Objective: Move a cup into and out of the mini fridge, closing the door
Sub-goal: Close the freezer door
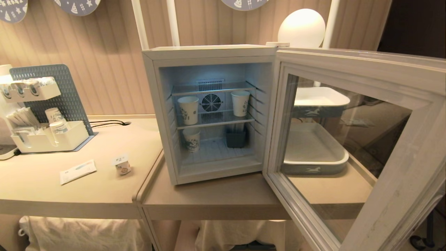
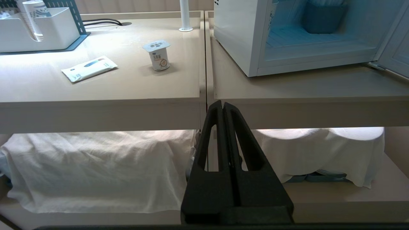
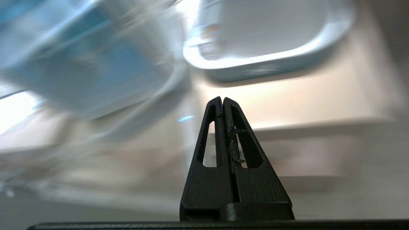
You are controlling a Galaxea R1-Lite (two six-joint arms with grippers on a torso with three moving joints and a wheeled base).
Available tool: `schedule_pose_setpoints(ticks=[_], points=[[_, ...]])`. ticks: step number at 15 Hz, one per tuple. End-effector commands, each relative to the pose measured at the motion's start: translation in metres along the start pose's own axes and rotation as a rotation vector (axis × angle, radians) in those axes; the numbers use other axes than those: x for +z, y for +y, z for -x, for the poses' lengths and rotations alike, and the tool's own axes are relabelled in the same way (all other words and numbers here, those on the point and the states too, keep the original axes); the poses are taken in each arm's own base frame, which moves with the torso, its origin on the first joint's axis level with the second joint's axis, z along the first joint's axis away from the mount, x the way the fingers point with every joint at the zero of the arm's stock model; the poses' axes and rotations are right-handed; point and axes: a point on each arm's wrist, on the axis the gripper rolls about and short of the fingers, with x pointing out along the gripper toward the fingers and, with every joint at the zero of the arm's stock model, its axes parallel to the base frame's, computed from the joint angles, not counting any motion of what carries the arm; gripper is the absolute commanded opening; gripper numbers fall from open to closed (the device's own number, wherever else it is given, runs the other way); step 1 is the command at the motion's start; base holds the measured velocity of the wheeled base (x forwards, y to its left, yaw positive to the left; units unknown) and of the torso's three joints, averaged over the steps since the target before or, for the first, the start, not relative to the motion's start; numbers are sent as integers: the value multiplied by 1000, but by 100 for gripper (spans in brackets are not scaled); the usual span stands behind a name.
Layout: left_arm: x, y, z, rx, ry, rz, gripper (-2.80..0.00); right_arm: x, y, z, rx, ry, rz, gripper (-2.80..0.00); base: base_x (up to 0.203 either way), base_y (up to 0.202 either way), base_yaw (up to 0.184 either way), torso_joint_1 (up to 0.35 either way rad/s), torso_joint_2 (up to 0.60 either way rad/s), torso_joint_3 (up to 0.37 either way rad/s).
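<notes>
room: beige slatted wall behind, two tan tables [image 1: 87,188] pushed side by side, white cloth-covered stuff on the shelf under them
mini fridge [image 1: 209,52]: white box on the right-hand table, lit blue inside, fan at the back wall, wire shelves
door [image 1: 393,115]: swung wide open toward my right, glass pane; I see white trays [image 1: 320,101] through the glass
organiser [image 1: 45,141]: white bin on a blue pegboard stand, far left of the left-hand table, stuffed with paper cups and sachets
paper cups in fridge: two tall ones on the middle shelf [image 1: 188,109] [image 1: 240,103], one on the floor of the fridge [image 1: 192,139], beside a dark box [image 1: 236,138]
packet [image 1: 77,171]: flat white sachet lying on the left-hand table, near the cup, apart from it
cup [image 1: 122,164]: tiny white pot with square foil lid, upright on the left-hand table, outside the fridge, to the left of it, near the seam between tables; nothing touches it
my left gripper [image 2: 222,103]: fingers pressed together, holding nothing, low in front of the table edge at the seam, well apart from the cup
my right gripper [image 3: 222,99]: fingers closed tight, empty, out in front of the right-hand table; background smeared, a white tray [image 3: 271,41] and the blue fridge interior beyond it
head view: neither of my arms shows in it
</notes>
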Motion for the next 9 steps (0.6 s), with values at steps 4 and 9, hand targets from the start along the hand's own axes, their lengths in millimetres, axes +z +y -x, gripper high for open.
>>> schedule_pose_setpoints(ticks=[4, 9], points=[[0, 0, 0, 0, 0, 0, -280, 25, -41, -98, 646, 278, -208, -280, 0, 0, 0, 0, 0, 0], [0, 0, 0, 0, 0, 0, -280, 10, -13, -117, 753, 382, -193, -280, 0, 0, 0, 0, 0, 0]])
